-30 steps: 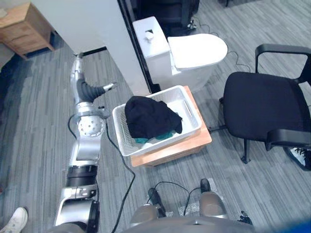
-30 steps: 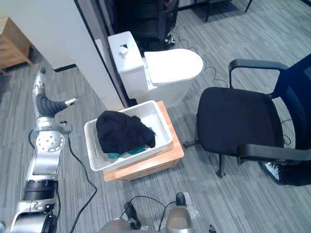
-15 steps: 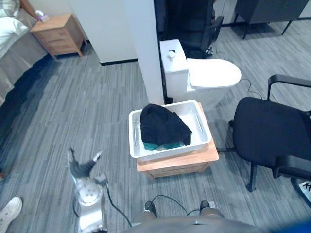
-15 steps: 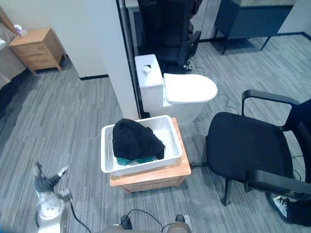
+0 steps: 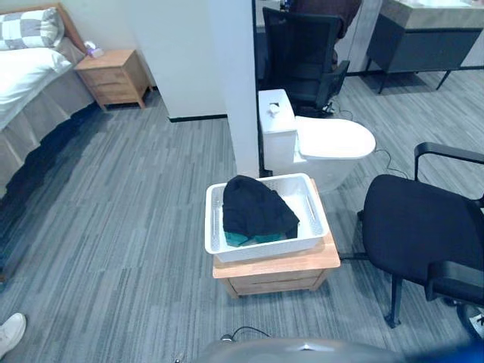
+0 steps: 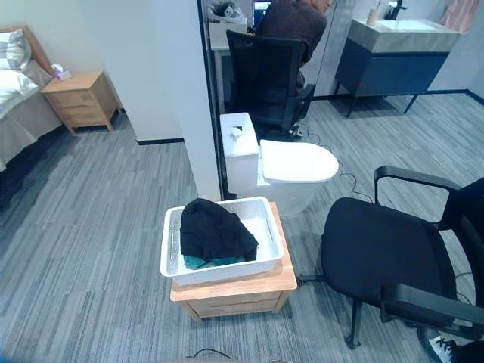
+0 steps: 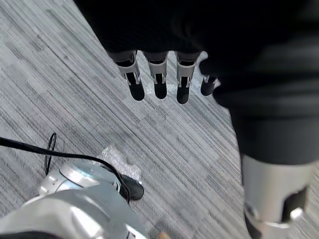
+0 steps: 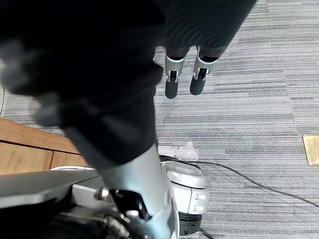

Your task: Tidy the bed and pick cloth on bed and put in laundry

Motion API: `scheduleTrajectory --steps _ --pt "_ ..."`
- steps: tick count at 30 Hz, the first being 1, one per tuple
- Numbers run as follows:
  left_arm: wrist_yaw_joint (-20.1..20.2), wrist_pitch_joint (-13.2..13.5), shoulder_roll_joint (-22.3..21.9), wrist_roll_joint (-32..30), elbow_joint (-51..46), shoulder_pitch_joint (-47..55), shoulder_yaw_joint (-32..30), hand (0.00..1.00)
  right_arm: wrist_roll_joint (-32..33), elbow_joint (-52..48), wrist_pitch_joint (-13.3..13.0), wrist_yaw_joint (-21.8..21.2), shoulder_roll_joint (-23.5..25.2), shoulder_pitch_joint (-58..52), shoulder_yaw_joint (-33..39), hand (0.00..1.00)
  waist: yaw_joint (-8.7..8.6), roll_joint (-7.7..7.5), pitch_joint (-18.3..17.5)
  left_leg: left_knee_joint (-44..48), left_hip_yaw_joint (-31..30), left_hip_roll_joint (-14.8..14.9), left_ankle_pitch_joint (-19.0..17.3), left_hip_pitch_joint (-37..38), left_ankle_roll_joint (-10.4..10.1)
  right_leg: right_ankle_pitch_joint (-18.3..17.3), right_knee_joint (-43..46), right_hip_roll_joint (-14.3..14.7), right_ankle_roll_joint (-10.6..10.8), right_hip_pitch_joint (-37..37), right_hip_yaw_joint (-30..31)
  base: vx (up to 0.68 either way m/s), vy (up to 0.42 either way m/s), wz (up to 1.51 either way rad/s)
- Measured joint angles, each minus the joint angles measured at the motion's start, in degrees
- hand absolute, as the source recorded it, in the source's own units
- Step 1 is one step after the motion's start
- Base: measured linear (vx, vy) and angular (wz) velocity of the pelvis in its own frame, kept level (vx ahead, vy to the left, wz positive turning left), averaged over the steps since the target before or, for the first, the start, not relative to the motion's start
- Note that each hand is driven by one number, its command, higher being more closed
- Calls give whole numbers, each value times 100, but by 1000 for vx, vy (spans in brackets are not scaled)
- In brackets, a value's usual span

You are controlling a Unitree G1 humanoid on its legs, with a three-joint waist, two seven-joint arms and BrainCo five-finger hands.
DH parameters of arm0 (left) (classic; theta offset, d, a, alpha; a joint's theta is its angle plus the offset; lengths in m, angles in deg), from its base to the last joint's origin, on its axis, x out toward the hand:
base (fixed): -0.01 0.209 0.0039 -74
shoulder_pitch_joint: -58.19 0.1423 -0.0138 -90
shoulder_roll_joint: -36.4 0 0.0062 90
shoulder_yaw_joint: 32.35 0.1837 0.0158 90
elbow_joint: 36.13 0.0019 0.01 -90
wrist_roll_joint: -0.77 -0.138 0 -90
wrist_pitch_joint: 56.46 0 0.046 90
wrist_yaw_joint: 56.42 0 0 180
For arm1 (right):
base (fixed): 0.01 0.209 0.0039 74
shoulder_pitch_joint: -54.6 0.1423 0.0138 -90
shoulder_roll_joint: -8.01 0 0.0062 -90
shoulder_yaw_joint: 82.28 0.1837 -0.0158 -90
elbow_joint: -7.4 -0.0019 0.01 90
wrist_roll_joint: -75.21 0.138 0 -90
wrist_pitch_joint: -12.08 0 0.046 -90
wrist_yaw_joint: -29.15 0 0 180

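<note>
A white laundry basket (image 5: 261, 249) stands on a low wooden stand (image 5: 276, 271) in the middle of the floor. A black cloth (image 5: 255, 206) lies heaped in it, over a bit of teal cloth (image 5: 236, 239). The bed (image 5: 26, 76), with white bedding and a checked pillow, is at the far left. My left hand (image 7: 158, 77) hangs over grey carpet in the left wrist view, fingers straight and holding nothing. My right hand (image 8: 172, 82) likewise hangs over the carpet, fingers straight and empty.
A white toilet (image 5: 321, 140) stands just behind the basket, beside a white wall corner (image 5: 231, 91). A black office chair (image 5: 423, 227) is at the right. A wooden nightstand (image 5: 113, 76) stands by the bed. A person sits in a dark chair (image 6: 265, 72) at the back. A person's shoe (image 5: 7, 333) is at the lower left.
The camera has tilted up, so the bed and the back of the room have come into view. My left arm has dropped out of the eye views. The basket and cloth have not moved.
</note>
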Motion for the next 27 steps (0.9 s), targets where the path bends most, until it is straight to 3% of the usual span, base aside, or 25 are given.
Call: scheduleTrajectory --steps 13,27 --pt "789 -4 552 -1670 268 -209 1274 0 163 154 -10 -118 -7 34 174 0 -21 62 -44 1 36 93 -37 98 -104 24 -120 139 -33 93 128 14 -6 -4" --pt "828 6 711 -1677 447 -229 1698 0 102 282 -247 -159 -101 88 -76 0 -68 86 -41 15 34 119 -51 112 -124 58 -186 180 -72 118 178 3 -1 -1"
